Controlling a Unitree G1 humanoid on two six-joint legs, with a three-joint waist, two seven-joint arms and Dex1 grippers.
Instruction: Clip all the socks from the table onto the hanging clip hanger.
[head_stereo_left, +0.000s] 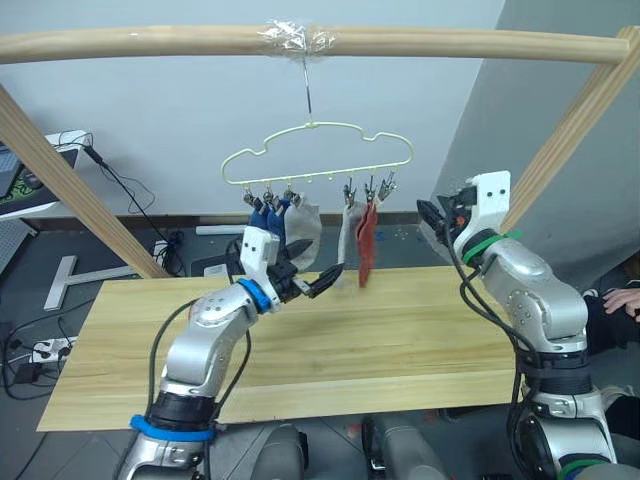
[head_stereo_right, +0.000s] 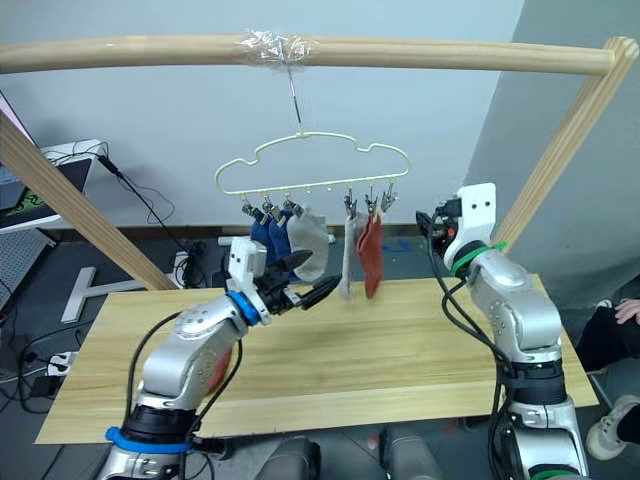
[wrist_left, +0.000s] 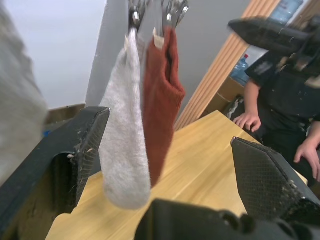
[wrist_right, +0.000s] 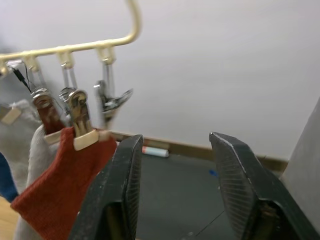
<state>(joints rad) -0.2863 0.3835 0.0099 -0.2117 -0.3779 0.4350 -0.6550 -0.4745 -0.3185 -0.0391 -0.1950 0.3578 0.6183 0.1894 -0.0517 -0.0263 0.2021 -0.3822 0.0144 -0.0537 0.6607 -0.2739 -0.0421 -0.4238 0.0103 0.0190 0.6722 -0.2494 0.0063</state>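
The left gripper (head_stereo_left: 318, 283) hangs wide open and empty just beside the hanging socks (head_stereo_left: 305, 232), so any move should probably pull straight clear without brushing the grey one (wrist_left: 122, 135). On the clip hanger (head_stereo_left: 318, 152) I count six clips and five socks I can tell apart: two blue, two grey, one rust-red, with the rightmost clip (wrist_right: 111, 99) bare and one sock still on the table (head_stereo_left: 400, 330). The right gripper (wrist_right: 172, 142) is half closed, still closing, and empty near that clip, which looks ready for a last sock.

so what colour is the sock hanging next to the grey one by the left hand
Rust red, clipped beside the light grey sock; the left wrist view shows it best.
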